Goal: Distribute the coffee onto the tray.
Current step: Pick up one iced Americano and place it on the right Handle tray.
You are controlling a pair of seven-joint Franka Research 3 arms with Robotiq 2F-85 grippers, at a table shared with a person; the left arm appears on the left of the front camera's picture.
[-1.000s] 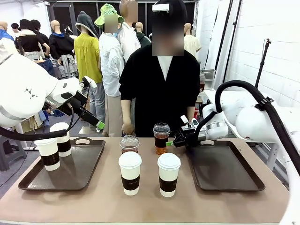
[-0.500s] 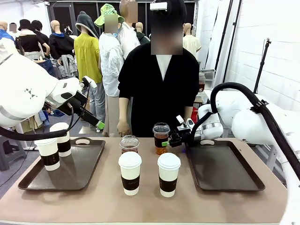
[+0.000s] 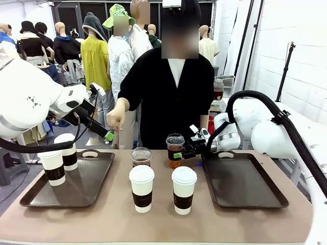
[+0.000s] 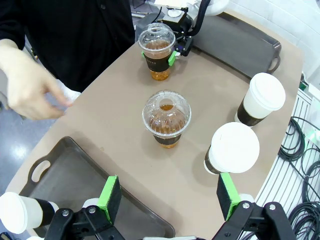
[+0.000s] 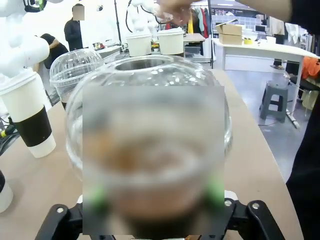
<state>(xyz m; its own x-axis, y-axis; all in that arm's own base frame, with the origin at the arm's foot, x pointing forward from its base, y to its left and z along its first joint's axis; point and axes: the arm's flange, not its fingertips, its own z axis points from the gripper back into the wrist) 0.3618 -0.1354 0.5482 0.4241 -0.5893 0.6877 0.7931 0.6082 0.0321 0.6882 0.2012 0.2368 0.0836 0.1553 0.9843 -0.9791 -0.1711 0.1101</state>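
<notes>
Here, the far clear cup [image 3: 175, 144] is flanked by the right pincer [image 3: 176, 154]; whether it is gripped cannot be told. The left pincer [image 4: 168, 194] is held open, empty.

Four white lidded paper cups with brown sleeves [image 3: 141, 188] [image 3: 184, 190] [image 3: 52, 167] [image 3: 67, 151], two clear dome-lidded plastic cups [image 3: 141, 157] [image 3: 175, 148], two dark rectangular trays [image 3: 84, 186] [image 3: 242, 181].

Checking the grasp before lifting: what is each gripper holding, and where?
Right gripper clasps the far clear cup at its dark sleeve; left gripper holds nothing.
</notes>
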